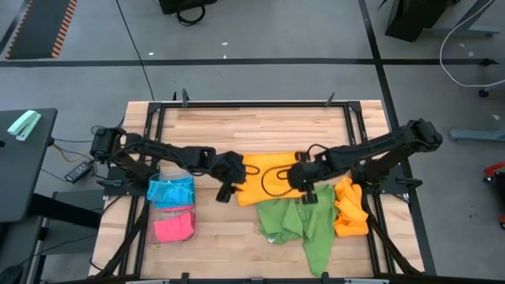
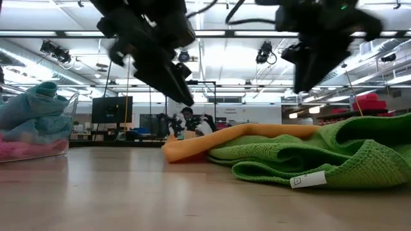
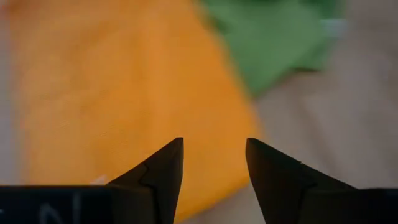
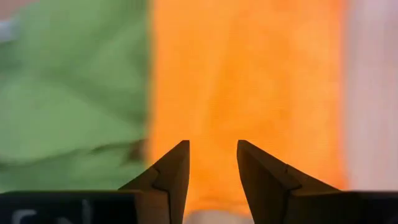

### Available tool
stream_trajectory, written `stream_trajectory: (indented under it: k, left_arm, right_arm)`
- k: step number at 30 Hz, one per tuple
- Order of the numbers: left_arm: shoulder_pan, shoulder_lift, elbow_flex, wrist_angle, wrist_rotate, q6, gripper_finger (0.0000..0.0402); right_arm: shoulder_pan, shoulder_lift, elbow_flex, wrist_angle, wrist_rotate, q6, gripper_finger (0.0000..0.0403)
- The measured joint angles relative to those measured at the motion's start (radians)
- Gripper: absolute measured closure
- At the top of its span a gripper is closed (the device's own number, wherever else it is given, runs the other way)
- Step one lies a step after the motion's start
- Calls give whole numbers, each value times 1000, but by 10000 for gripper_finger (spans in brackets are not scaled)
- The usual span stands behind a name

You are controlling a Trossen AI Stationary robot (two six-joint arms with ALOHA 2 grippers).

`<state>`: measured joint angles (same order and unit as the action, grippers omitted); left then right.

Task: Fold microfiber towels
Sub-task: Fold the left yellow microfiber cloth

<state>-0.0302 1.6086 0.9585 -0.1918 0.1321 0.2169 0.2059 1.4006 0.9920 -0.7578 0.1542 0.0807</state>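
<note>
Orange towel [image 1: 272,178]: flat, mid-bench, between both arms.
Left end effector [image 3: 214,163]: over towel's left edge, fingers parted, holding nothing.
Right end effector [image 4: 212,163]: over right edge, parted, empty.
Green towels [image 1: 304,223]: crumpled, nearer side, probably overlapping the orange.
Tray [image 1: 151,223]: left, blue and pink towels inside.

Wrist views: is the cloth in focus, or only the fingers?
Left wrist view: the fingers are sharp, while the orange towel and green towel are blurred. Right wrist view: likewise, the fingers are crisp and the cloth is soft.
</note>
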Motion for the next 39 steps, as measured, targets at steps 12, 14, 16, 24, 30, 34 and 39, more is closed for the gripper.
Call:
stream_trajectory:
  k: [12, 14, 16, 24, 30, 34, 39]
  left_arm:
    - [134, 166, 0, 120, -110, -80, 263]
    - [157, 191, 0, 111, -111, -83, 271]
    - [183, 206, 0, 91, -128, -84, 280]
    - [274, 217, 0, 0, -293, -104, 315]
    - [299, 202, -1, -12, -297, -73, 340]
    - [299, 159, -1, -9, -349, -45, 359]
    - [302, 100, -1, 0, -352, -29, 378]
  right_arm:
    - [-191, 25, -57, 113, 64, -67, 287]
    - [-205, 25, -61, 123, 54, -77, 290]
    - [-206, 25, -61, 136, 53, -81, 292]
    - [-207, 25, -65, 170, 17, -141, 295]
    - [-280, 25, -164, 290, 14, -209, 296]
    - [-372, 25, -246, 407, 14, -223, 296]
    - [-482, 25, -328, 533, -5, -228, 296]
